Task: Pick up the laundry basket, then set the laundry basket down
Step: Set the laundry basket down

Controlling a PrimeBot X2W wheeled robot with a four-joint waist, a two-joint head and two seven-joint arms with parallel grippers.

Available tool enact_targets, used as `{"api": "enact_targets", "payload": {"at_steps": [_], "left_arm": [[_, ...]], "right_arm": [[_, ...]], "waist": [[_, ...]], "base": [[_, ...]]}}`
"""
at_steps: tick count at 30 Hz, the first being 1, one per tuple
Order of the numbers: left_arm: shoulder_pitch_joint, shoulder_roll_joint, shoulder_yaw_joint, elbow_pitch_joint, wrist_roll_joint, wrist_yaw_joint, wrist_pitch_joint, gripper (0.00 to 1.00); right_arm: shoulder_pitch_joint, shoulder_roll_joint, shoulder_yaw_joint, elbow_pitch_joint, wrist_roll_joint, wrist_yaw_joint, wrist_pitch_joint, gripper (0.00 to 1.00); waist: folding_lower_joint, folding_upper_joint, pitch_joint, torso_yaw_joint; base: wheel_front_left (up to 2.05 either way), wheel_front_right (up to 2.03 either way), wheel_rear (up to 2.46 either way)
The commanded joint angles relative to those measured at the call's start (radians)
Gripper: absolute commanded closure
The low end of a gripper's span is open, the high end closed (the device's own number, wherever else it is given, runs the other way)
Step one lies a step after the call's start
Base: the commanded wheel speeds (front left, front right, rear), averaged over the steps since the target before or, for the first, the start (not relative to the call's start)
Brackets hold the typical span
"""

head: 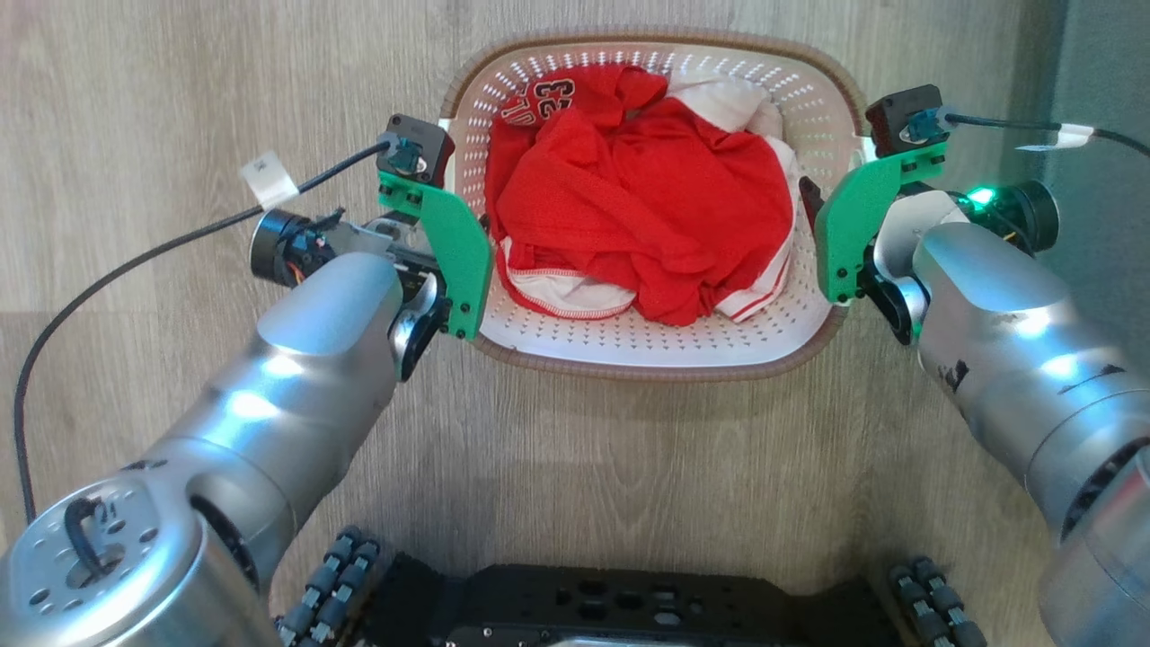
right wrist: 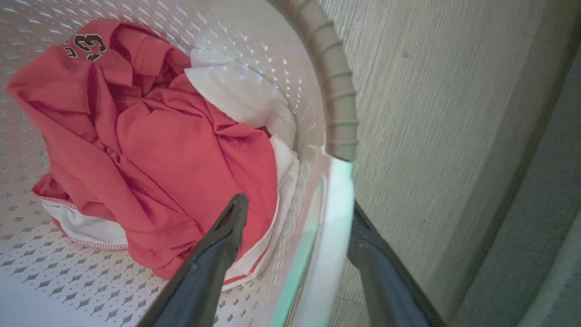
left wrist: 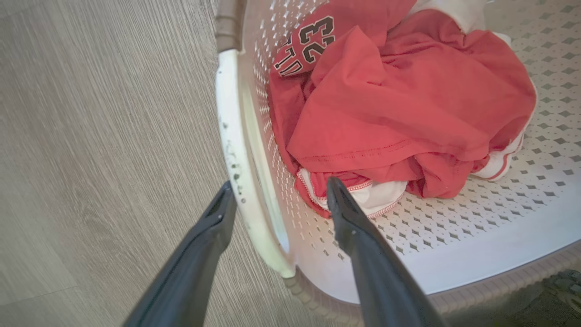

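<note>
The wooden floor carries the laundry basket, centred ahead of the robot's base, with red-and-white clothing heaped inside. The head view hides the fingers behind green mounts. The wrist views show the left tool and right tool each spread, straddling a white side handle unclamped.

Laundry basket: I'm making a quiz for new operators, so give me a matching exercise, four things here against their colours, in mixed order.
Things:
1. basket rim
2. jersey
3. basket handle
4. wrist bracket

Colours:
a. green
b. white
c. red
d. brown

Pairs: 1-d, 2-c, 3-b, 4-a
</note>
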Motion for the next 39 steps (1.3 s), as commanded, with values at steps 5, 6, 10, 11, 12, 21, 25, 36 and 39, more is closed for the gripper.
{"api": "enact_targets", "payload": {"at_steps": [5, 6, 10, 11, 12, 21, 25, 36, 39], "left_arm": [[0.032, 0.01, 0.006, 0.01, 0.006, 0.02, 0.019, 0.0], [0.034, 0.01, 0.006, 0.015, 0.01, 0.025, 0.027, 0.0], [0.044, 0.01, 0.006, 0.034, 0.03, 0.033, 0.048, 0.0], [0.045, 0.01, 0.006, 0.038, 0.035, 0.034, 0.043, 0.0], [0.049, 0.01, 0.006, 0.041, 0.031, 0.034, 0.04, 0.0], [0.103, 0.01, 0.006, 0.102, 0.077, 0.031, 0.021, 0.0], [0.126, 0.01, 0.006, 0.117, 0.122, 0.034, -0.087, 0.0], [0.215, 0.014, 0.079, 0.096, 0.105, 0.046, -0.304, 0.0], [0.217, 0.049, 0.161, -0.027, 0.143, 0.087, -0.305, 0.0]], "right_arm": [[0.07, 0.018, -0.019, -0.005, -0.026, 0.007, 0.01, 0.0], [0.073, 0.02, -0.024, -0.005, -0.03, 0.007, 0.012, 0.0], [0.087, 0.026, -0.041, -0.005, -0.046, 0.007, 0.014, 0.0], [0.092, 0.028, -0.045, -0.005, -0.05, 0.007, 0.014, 0.0], [0.096, 0.029, -0.049, -0.005, -0.054, 0.007, 0.013, 0.0], [0.177, 0.054, -0.096, -0.005, -0.064, 0.007, -0.01, 0.0], [0.222, 0.07, -0.117, -0.005, -0.048, 0.007, -0.058, 0.0], [0.299, 0.078, -0.161, -0.085, -0.03, 0.007, -0.19, 0.0], [0.28, 0.042, -0.262, -0.169, -0.073, 0.007, -0.191, 0.0]], "waist": [[0.0, 0.0, -0.031, -0.007], [0.0, 0.0, -0.037, -0.008], [0.0, 0.0, -0.068, -0.016], [0.0, 0.0, -0.076, -0.018], [0.0, 0.0, -0.086, -0.02], [0.0, 0.0, -0.237, -0.042], [0.0, 0.0, -0.329, -0.049], [0.0, 0.0, -0.575, -0.081], [0.0, 0.0, -0.607, -0.088]], "base": [[0.0, 0.0, 0.0], [0.0, 0.0, 0.0], [0.0, 0.0, 0.0], [0.0, 0.0, 0.0], [0.0, 0.0, 0.0], [0.0, 0.0, 0.0], [0.0, 0.0, 0.0], [0.0, 0.0, 0.0], [0.0, 0.0, 0.0]]}}
